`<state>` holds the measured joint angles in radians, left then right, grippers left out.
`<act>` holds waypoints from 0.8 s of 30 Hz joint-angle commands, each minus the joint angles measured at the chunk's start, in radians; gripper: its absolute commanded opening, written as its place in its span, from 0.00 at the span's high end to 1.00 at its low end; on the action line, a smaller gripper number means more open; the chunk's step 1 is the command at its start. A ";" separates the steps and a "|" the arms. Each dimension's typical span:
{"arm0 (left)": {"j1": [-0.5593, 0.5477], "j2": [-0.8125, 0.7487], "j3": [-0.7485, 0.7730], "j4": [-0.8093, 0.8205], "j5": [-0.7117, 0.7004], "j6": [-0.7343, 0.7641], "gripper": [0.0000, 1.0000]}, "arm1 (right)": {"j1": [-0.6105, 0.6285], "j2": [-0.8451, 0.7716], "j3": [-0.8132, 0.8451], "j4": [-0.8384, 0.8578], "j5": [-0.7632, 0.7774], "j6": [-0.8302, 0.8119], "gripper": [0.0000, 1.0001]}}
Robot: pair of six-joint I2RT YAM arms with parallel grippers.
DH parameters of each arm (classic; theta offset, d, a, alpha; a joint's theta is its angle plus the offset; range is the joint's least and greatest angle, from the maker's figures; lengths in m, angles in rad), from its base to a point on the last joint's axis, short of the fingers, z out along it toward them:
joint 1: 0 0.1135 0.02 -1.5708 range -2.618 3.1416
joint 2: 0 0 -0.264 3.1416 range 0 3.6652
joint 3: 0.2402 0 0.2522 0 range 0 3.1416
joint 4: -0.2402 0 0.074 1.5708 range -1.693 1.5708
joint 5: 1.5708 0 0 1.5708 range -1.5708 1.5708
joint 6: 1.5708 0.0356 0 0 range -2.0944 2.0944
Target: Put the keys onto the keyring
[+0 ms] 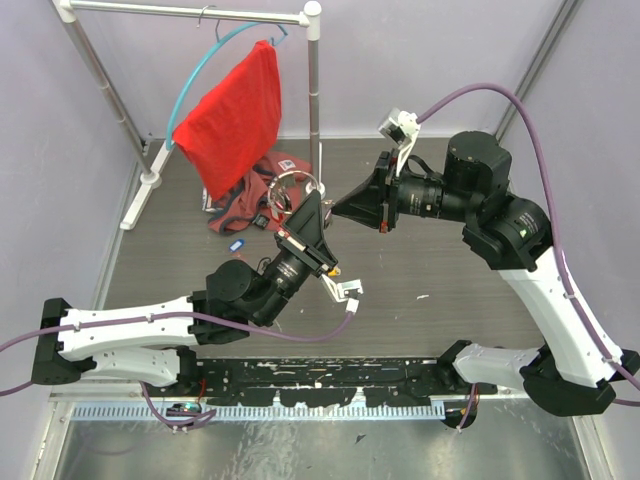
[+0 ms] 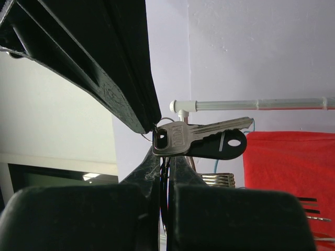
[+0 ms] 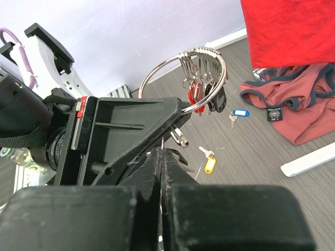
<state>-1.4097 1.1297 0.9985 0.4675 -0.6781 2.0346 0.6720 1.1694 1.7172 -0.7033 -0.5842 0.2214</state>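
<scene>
We judge the task to be well advanced but not finished. The keyring [image 3: 152,72] is held up above the surface [image 3: 251,157], and a bunch of keys [image 3: 201,91] already hangs on it, among them one with a red head and one with a black head.

The left claw [image 2: 166,159] is fully closed and seems to pinch the keyring at its lower side. The right claw [image 3: 162,154] is also fully closed, with its tip just beside the keyring. It seems to have a key between its fingers.

At least three keys are not yet on the keyring, one of them at the right claw's tip. A yellow-tagged key [image 3: 209,164] lies on the surface below the keyring, and a blue-tagged key [image 3: 238,113] lies a little further from it, to the side. We think these two remain to be picked up and threaded. Other loose keys may be hidden from us.
</scene>
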 commanded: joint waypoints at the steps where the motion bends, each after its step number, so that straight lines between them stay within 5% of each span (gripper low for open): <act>1: 0.005 -0.002 -0.019 0.060 0.016 0.019 1.00 | 0.000 -0.008 0.013 0.057 0.020 0.022 0.99; 24: 0.006 -0.002 -0.030 0.081 0.017 0.033 1.00 | -0.004 0.002 0.021 0.061 0.049 0.081 0.99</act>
<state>-1.4086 1.1316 0.9760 0.4828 -0.6708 2.0483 0.6720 1.1790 1.7172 -0.6842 -0.5549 0.2775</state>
